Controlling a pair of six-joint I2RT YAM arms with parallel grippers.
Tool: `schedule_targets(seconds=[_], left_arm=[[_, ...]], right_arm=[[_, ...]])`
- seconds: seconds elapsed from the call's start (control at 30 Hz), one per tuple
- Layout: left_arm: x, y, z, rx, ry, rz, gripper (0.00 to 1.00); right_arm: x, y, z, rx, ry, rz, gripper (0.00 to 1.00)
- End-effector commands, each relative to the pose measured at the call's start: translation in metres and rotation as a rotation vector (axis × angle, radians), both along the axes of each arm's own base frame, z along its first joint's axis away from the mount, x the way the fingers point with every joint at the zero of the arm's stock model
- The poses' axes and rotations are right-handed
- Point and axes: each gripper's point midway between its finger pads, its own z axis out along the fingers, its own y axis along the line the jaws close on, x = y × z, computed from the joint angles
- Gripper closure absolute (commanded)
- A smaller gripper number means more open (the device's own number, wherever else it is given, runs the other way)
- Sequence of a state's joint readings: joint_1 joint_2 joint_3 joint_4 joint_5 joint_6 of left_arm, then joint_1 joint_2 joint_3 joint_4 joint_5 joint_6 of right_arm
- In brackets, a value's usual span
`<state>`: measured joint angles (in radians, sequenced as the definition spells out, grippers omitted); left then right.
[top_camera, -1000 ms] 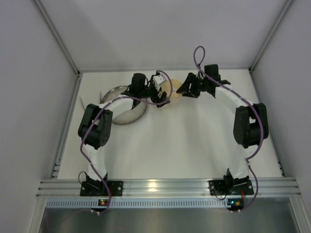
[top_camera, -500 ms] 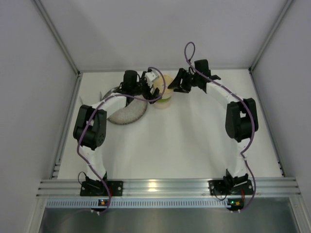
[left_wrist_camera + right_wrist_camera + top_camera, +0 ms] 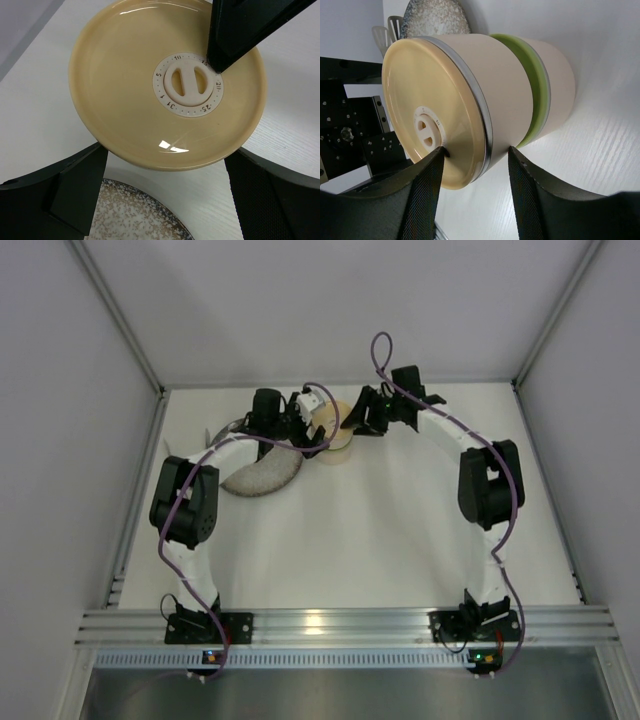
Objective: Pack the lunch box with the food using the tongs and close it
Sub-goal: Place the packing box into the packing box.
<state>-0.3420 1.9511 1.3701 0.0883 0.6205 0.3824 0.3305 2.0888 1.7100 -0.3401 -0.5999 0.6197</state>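
Left empty, right holding: left gripper (image 3: 167, 177) wide around upper tin (image 3: 120, 90), right gripper (image 3: 475, 155) half-open astride rim

We find the lunch box (image 3: 338, 437), two small round cream-walled, steel-rimmed tins, stacked near the middle of the white table's (image 3: 380, 530) far edge. The upper tin, under the round tan white-centred lid (image 3: 125, 100), sits on the lower one's round green lid (image 3: 532, 75). Just left of it, slightly nearer the front edge, lies the wide speckled grey plate (image 3: 262, 472); slim silver metal tongs (image 3: 170, 452) lie beyond, toward the left edge. The left gripper (image 3: 165, 165) is open around the upper tin at the stack's left; the right gripper (image 3: 477, 155) is at its right, one finger (image 3: 235, 35) on the tan lid.
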Motion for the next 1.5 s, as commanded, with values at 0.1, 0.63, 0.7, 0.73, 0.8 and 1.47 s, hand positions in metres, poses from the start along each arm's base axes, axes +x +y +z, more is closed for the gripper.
schedule_targets(seconds=[0.1,0.63,0.7,0.73,0.8,1.47], left_arm=[[-0.04,-0.056,0.087,-0.191,-0.15,-0.263,0.01],[-0.036,-0.053,0.071,-0.19,-0.105,-0.233,0.01],[-0.036,-0.053,0.071,-0.2,-0.084,-0.223,0.01],[-0.035,-0.052,0.071,-0.202,-0.082,-0.219,0.01],[-0.032,-0.049,0.074,-0.212,-0.077,-0.207,0.01],[-0.043,-0.035,0.065,-0.171,-0.061,-0.268,0.01]], right_arm=[[-0.05,0.066,0.037,0.068,-0.021,0.197,0.5],[-0.045,0.063,0.037,0.036,-0.017,0.173,0.48],[-0.047,0.063,0.039,0.029,-0.015,0.173,0.45],[-0.046,0.062,0.038,0.027,-0.014,0.173,0.44],[-0.047,0.062,0.034,0.023,-0.004,0.175,0.41],[-0.039,0.063,0.048,0.021,-0.044,0.157,0.38]])
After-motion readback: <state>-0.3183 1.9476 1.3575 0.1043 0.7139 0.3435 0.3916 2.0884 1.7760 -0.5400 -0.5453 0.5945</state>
